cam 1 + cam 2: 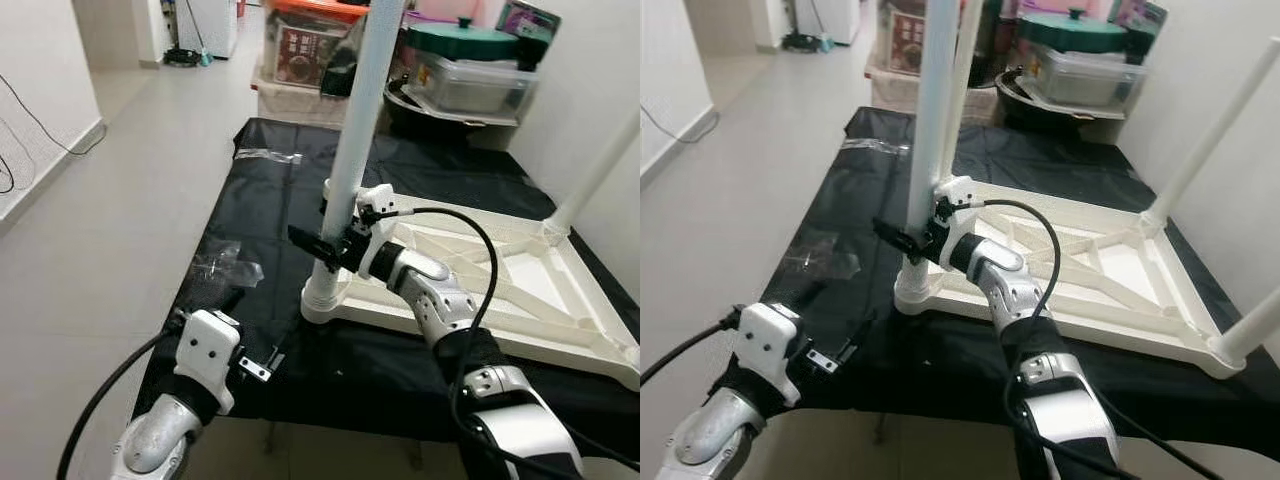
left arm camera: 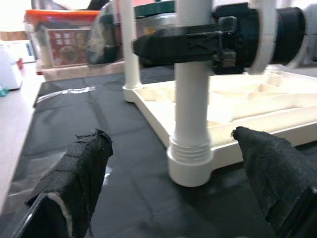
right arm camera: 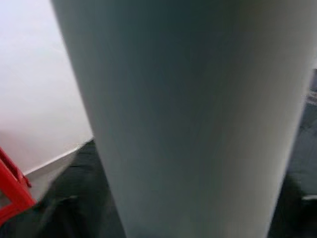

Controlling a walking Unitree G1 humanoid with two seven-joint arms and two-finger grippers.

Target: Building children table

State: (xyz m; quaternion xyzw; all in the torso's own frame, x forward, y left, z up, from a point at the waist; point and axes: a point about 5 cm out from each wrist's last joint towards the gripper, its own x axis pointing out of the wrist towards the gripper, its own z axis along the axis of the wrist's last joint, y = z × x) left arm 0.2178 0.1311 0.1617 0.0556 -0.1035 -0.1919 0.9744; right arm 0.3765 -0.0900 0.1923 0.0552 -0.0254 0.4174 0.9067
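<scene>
A: Children table (image 1: 520,290), white plastic, lies upside down on a black sheet (image 1: 270,190) spread on a work table. Its underside with the ribs faces up.

B: And the legs?

A: One white leg (image 1: 352,150) stands upright in the socket (image 1: 322,300) at the table corner nearest to the robot's left. Two more legs stand at the far right side (they are partly cut by the picture edge).

B: Where is the right gripper (image 1: 325,243)?

A: At that near leg, a little above the socket. Its jaws are closed around the leg, one black finger on each side. In the right wrist view the leg (image 3: 188,119) is very close to the camera.

B: And the left gripper (image 2: 173,183)?

A: Low over the near left edge of the black sheet, pointing at the same socket. Its jaws are wide apart and hold nothing; the socket (image 2: 190,163) shows between the two padded fingers (image 2: 81,173).

B: Anything else around?

A: A crumpled clear plastic wrap (image 1: 225,262) lies on the sheet beside the socket. Storage boxes (image 1: 310,50) and a green lid (image 1: 460,40) stand beyond the far edge of the sheet.
</scene>
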